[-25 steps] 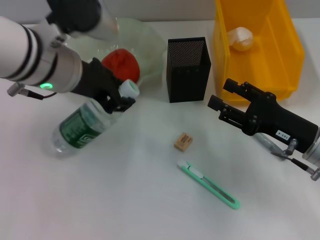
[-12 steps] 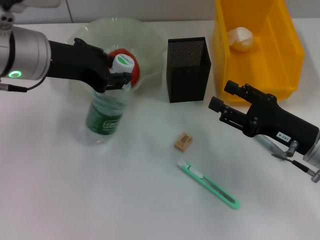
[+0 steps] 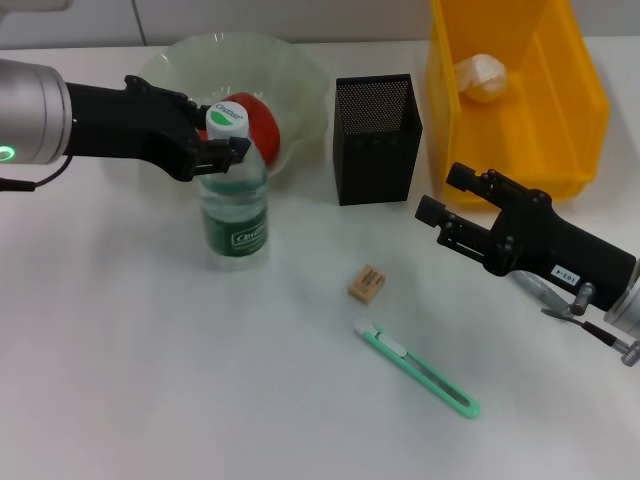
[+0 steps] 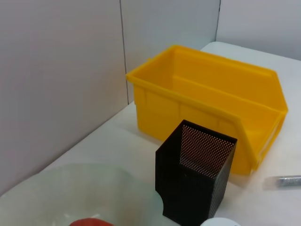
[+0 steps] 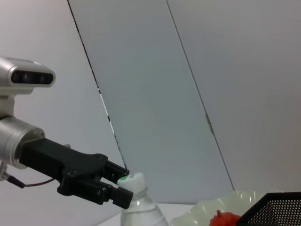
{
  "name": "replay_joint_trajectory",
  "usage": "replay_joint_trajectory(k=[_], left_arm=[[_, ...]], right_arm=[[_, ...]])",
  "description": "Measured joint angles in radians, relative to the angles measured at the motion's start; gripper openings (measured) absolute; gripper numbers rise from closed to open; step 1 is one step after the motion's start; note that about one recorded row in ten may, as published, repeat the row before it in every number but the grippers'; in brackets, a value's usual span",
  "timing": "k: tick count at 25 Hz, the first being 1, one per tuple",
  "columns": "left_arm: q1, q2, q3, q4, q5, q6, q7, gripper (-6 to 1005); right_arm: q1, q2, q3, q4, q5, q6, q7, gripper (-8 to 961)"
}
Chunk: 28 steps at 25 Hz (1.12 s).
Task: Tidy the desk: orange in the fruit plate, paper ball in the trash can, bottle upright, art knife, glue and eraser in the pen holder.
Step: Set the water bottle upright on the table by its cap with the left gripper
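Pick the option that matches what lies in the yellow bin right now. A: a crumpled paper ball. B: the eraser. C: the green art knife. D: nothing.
A: the head view shows a crumpled paper ball in the yellow bin, while the eraser and the art knife lie on the table.

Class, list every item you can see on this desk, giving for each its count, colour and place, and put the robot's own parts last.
water bottle: 1, clear with green label and white cap, upright in front of the bowl
orange: 1, red-orange, in the bowl
fruit bowl: 1, translucent pale green, back left
pen holder: 1, black mesh, back centre
bin: 1, yellow, back right
paper ball: 1, cream, inside the bin
eraser: 1, tan, desk centre
art knife: 1, green, in front of the eraser
left gripper: 1, black, shut on the bottle's neck
right gripper: 1, black, beside the bin, holding nothing
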Motion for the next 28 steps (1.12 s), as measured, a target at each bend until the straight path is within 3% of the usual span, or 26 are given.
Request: replay_joint_trajectory(k=[28], left_arm=[[0.009, 0.0, -0.016, -0.006, -0.036, -0.003, 0.003, 436]], right_arm=[[0.001, 0.001, -0.004, 0.0, 0.0, 0.0, 0.0, 738]])
